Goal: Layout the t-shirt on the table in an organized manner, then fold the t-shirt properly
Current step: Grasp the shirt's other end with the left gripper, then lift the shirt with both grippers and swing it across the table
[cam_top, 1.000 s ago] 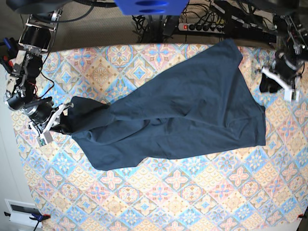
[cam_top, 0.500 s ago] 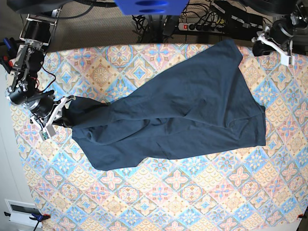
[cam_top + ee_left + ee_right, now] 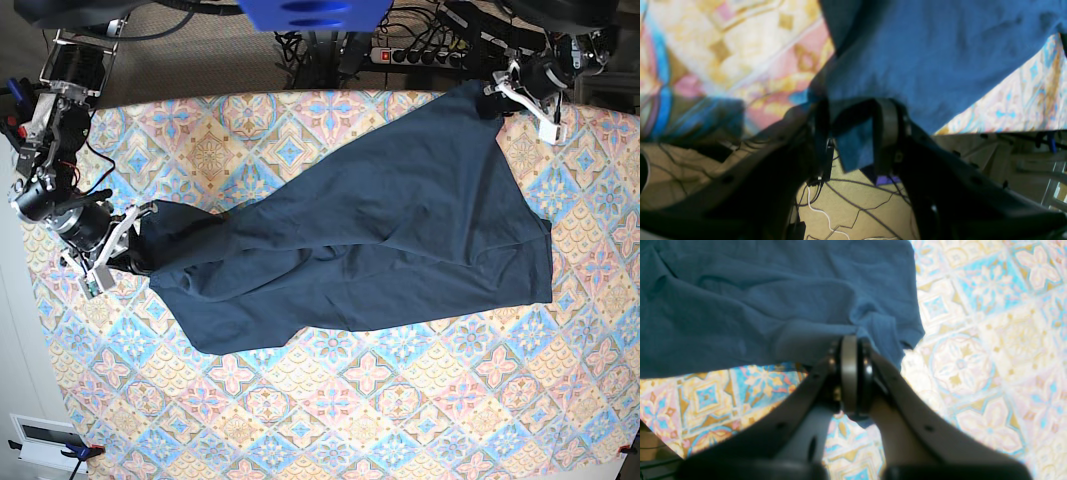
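The right gripper (image 3: 849,380) is sitting with its jaws pressed together on a bunched corner of the t-shirt (image 3: 370,240), at the end of the cloth nearest that arm, and in the base view the same pinch is showing at the garment's narrow, gathered end (image 3: 140,250). From there the dark navy shirt is stretching diagonally over the table (image 3: 400,420), its long axis running from that pinched end up and across toward the far edge of the patterned top, with ridges and folds lying along the same line and a broader, flatter part spreading toward the other side. At the far corner the left gripper (image 3: 853,133) is standing with its jaws partly apart, one on each side of a flap of the shirt's edge that is hanging just past the table's rim; the flap is lying between them, but whether the pads are actually biting on it cannot be told from the wrist view. So each arm is working at its own end of the long axis, and the coming move appears to turn on the left jaws closing on that far corner, so the two ends can be drawn apart and the cloth spread flat. No container is in view.
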Available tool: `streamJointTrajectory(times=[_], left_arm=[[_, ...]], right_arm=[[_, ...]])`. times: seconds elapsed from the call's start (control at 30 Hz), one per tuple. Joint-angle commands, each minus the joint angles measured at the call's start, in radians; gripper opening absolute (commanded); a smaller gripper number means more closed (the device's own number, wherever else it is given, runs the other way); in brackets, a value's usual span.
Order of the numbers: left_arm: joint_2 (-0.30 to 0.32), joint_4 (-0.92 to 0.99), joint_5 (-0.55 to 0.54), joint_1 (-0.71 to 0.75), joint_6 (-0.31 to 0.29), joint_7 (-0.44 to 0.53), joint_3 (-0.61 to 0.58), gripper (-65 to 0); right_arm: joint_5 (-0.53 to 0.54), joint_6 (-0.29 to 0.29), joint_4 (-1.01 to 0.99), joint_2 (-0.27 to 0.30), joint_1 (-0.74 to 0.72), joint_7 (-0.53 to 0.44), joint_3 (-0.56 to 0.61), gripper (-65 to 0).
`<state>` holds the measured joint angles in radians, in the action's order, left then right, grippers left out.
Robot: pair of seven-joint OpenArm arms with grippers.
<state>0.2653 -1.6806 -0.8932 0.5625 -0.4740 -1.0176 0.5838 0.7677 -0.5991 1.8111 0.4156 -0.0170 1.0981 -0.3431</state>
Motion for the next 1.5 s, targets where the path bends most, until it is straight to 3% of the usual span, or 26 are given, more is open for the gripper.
streamJointTrajectory(times=[0.0,0.23,0.47,0.53,0.67,0.77,0.87,1.1,1.23,1.33,1.47], left_arm=[[-0.005,-0.002,-0.013,0.004,-0.002,0.013,0.005,-43.1],[-0.019,0.124,-0.013,-0.063,-0.002,0.012,0.002,-43.1],[-0.013,0.136,-0.014,-0.08,-0.007,0.013,-0.143,-44.0],[-0.013,0.121,-0.02,-0.08,-0.01,0.013,-0.149,-48.5],[-0.01,0.0,-0.024,-0.08,-0.01,0.013,-0.13,-65.0],[-0.01,-0.088,-0.024,-0.091,-0.009,0.01,-0.034,-63.0],[-0.011,-0.12,-0.024,-0.18,-0.006,-0.011,0.064,-64.0],[-0.01,-0.12,-0.011,-0.534,-0.001,-0.197,0.255,-64.3],[-0.01,-0.117,0.087,-0.715,-0.001,-0.203,0.236,-64.3],[-0.01,-0.056,0.162,-0.839,-0.001,-0.203,0.16,-64.3],[0.005,0.072,0.263,-1.025,-0.001,-0.203,0.153,-64.3]], right_arm=[[0.017,0.0,0.019,0.019,-0.018,-0.025,-0.009,-65.0],[0.017,0.0,0.023,0.019,-0.018,-0.025,-0.009,-65.0],[0.017,0.0,0.023,0.019,-0.018,-0.025,-0.009,-65.0],[0.017,0.0,0.023,0.019,-0.018,-0.025,-0.014,-65.0],[0.017,0.0,0.023,0.019,-0.018,-0.025,-0.017,-65.0],[0.017,0.0,0.023,0.019,-0.019,-0.025,-0.017,-65.0],[0.017,0.0,0.023,0.019,-0.021,-0.026,-0.017,-65.0],[0.017,-0.012,0.017,0.019,-0.074,-0.055,-0.018,-65.0],[0.017,-0.074,-0.018,0.021,-0.191,-0.086,-0.011,-65.0],[0.017,-0.074,-0.126,0.027,-0.281,-0.083,-0.007,-65.0],[0.013,-0.075,-0.299,0.029,-0.469,-0.086,0.016,-65.0]])
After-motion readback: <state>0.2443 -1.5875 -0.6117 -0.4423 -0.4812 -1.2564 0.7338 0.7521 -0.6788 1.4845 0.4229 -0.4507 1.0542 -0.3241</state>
